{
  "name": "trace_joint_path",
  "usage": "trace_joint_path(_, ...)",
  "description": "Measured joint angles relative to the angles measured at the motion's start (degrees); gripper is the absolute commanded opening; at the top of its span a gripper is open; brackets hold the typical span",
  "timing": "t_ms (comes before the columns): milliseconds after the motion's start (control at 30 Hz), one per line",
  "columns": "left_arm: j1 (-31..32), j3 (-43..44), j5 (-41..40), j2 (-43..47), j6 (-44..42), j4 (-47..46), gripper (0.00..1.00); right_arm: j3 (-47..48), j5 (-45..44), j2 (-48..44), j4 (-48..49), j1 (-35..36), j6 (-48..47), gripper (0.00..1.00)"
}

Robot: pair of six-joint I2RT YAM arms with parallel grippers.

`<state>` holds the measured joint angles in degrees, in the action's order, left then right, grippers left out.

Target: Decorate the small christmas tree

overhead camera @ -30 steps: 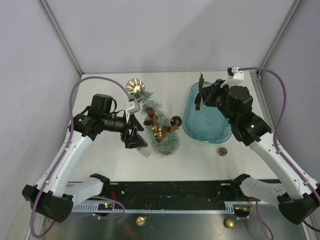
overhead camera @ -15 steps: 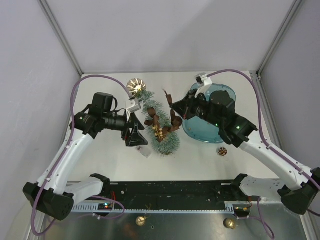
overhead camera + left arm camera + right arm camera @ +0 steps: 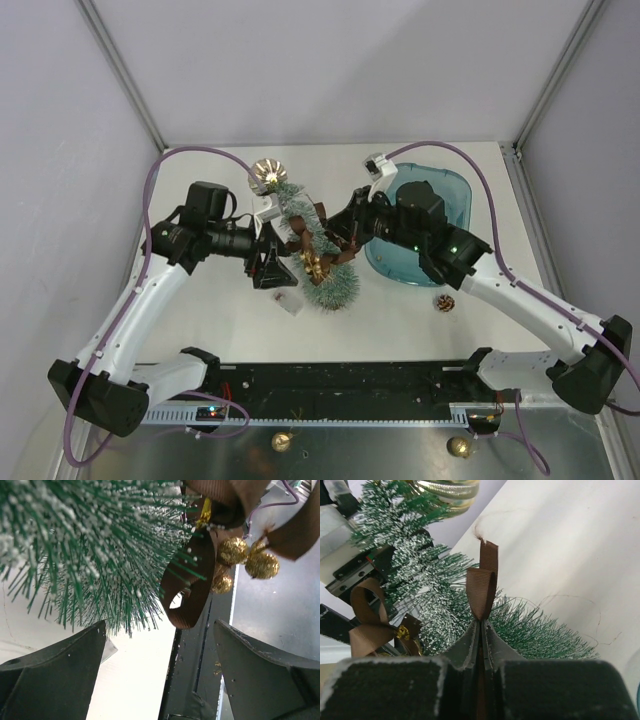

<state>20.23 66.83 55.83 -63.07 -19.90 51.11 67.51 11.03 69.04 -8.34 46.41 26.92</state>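
Fingers, right gripper (image 3: 481, 627): pinched tight on my brown ribbon loop (image 3: 482, 587), loop upright against the bristles.
Fingers, left gripper (image 3: 160, 630): spread wide, holding nothing, brown bow (image 3: 192, 587) just beyond the tips.
Position, small christmas tree (image 3: 335, 285): mid-table, between both my grippers.
Beside it, blue tray (image 3: 455, 195): just to its right.

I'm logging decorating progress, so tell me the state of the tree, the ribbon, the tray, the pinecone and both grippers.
small christmas tree: bears a brown bow and a gold ball at its tip.
brown ribbon loop: pinched in the right gripper, against the branches.
right gripper: shut on the brown ribbon loop.
left gripper: open, by the lower branches.
blue tray: partly hidden.
pinecone: loose, outside the tray.
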Motion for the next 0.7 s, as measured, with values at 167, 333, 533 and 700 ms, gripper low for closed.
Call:
trace_joint_path(167,0.0,0.0,0.1,0.0,0.0,-0.1,0.92,-0.1,0.4,1.0,-0.5,0.9,0.0,0.06)
trace_joint_path(333,0.0,0.0,0.1,0.0,0.4,-0.2,0.92,-0.4,0.5,0.9,-0.7,1.2,0.0,0.25)
trace_joint_path(533,0.0,0.0,0.1,0.0,0.4,-0.9,0.98,-1.2,0.0,-0.6,-2.3,0.8,-0.1,0.4)
trace_joint_path(700,0.0,-0.1,-0.3,0.4,0.7,-0.9,1.0,-1.2,-0.4,-3.2,-4.1,-2.4,-0.4,0.48)
